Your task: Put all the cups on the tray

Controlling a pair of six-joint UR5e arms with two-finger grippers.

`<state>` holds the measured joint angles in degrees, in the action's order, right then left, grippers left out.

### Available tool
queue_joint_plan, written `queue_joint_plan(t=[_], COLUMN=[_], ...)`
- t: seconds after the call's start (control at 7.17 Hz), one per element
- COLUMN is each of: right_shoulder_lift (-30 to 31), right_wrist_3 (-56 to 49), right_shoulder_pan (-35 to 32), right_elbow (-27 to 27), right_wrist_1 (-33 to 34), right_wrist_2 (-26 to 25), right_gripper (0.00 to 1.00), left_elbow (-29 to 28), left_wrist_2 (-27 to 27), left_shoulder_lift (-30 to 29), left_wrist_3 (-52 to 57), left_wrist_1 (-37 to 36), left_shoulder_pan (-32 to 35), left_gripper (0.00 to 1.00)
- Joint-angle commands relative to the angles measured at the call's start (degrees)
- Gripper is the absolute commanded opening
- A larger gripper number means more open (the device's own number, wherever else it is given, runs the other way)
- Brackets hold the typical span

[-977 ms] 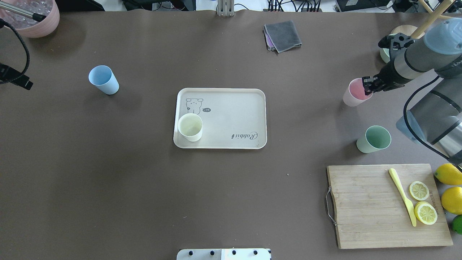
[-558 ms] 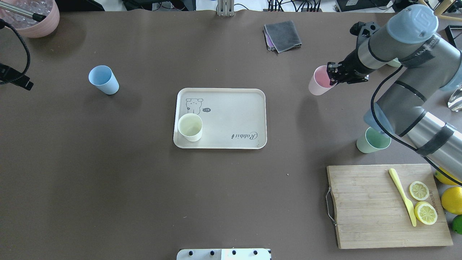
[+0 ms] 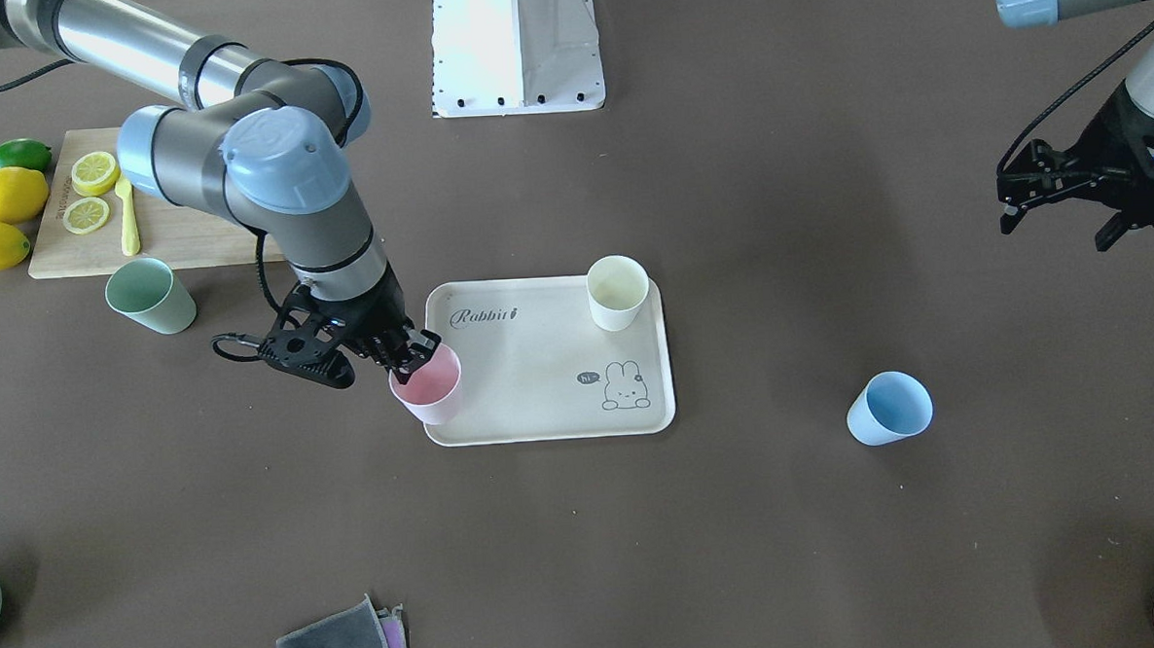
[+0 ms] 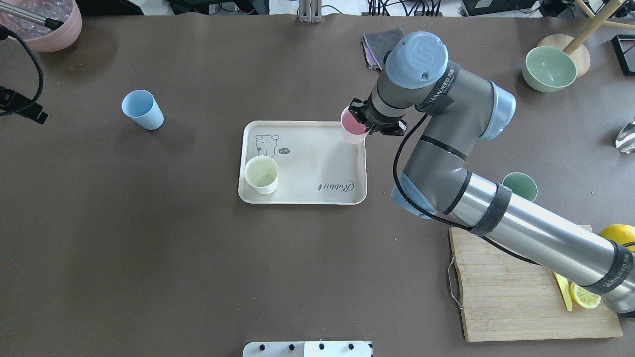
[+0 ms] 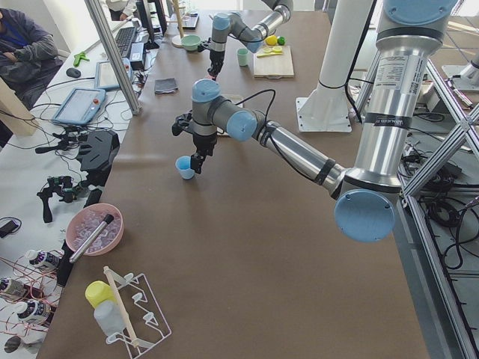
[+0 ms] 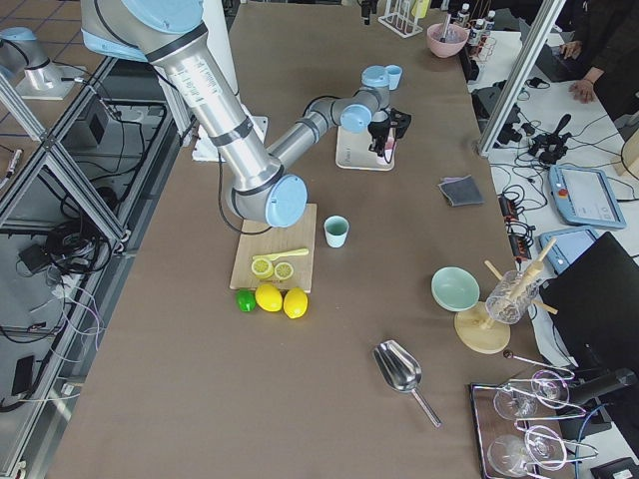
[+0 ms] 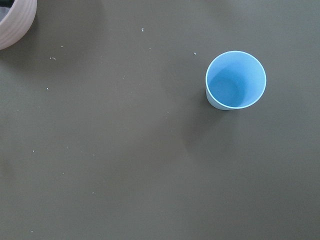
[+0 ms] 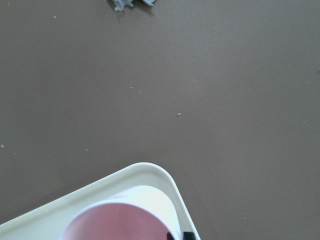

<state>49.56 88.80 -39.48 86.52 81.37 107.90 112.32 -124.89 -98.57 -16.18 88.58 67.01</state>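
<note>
Now the right claw [image 3: 411, 358], clamped on the pink cup's [image 3: 429, 394] rim, holds it over the tray's [image 4: 307, 158] corner. Best to carry it inward before lowering, clear of the raised rim. The cream cup [image 4: 261, 174] stands on the tray, well apart. The blue cup [image 4: 143, 109] and mint cup [image 3: 150, 296] wait on the surface [image 4: 198, 272]. The left claw [image 3: 1055, 225] hangs spread and empty.

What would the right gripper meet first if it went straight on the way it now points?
The pink cup in the right gripper would likely land on the tray, just inside its corner, perhaps clipping the rim; depth is unclear.
</note>
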Motion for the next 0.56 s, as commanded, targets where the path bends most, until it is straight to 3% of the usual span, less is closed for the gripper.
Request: queue_joint_plan(t=[0.0,0.14,0.28,0.42], right_shoulder_lift=[-2.7,-2.7,-2.8,-3.4], right_wrist_3=[1.0,0.5,-0.4,-1.4], right_shoulder_pan=[2.0,2.3,2.3,1.9], right_elbow=[-3.5,-3.6,-3.6,-3.5], right_wrist_1=[0.1,0.1,0.1,0.3], right_wrist_2=[-2.1,-2.1,-2.1,-2.0], right_gripper=[0.0,0.6,1.0,1.0], left_elbow=[0.1,0.1,-0.1,-0.1], left_wrist_2=[0.0,0.0,0.0,0.0], left_shoulder_lift=[0.0,0.0,0.0,-0.1], left_wrist_3=[-0.3,-0.3,-0.3,-0.2], left_wrist_1=[0.0,0.0,0.0,0.0], left_shoulder_pan=[0.0,0.0,0.0,0.0], left_gripper=[0.98,0.98,0.98,0.98])
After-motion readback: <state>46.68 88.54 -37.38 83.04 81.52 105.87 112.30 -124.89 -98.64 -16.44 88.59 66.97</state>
